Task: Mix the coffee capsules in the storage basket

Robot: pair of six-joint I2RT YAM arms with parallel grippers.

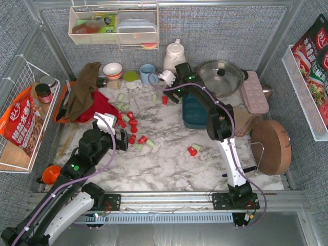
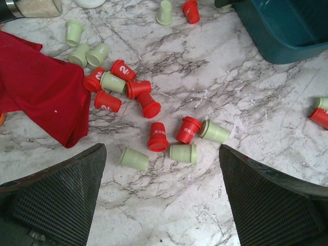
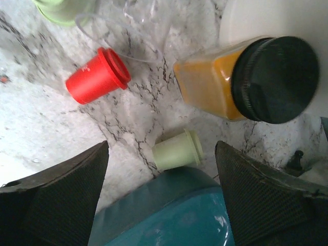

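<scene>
So nearly all the coffee capsules (image 2: 148, 110) are lying loose on the marble bench, and the teal storage basket (image 1: 195, 114) sits right of the main pile, partly under the right arm. I can't spot a capsule in the bit of its inside that shows.

The left gripper (image 2: 164, 200) hangs over the red and mint cluster with jaws wide apart and nothing in them. Those pods are on their sides and touching each other, so my guess is a sloppy close pinches two or flicks a neighbour rolling. The red cloth (image 2: 41, 97) is right against that bunch too, so it could snag.

The right gripper (image 3: 164, 197) is also spread and empty, at the basket's edge. One mint capsule (image 3: 177, 149) sits tight against the basket wall, awkward to get a finger behind, and the black-lidded jar (image 3: 241, 82) of orange stuff is near enough to get knocked or shoved.
</scene>
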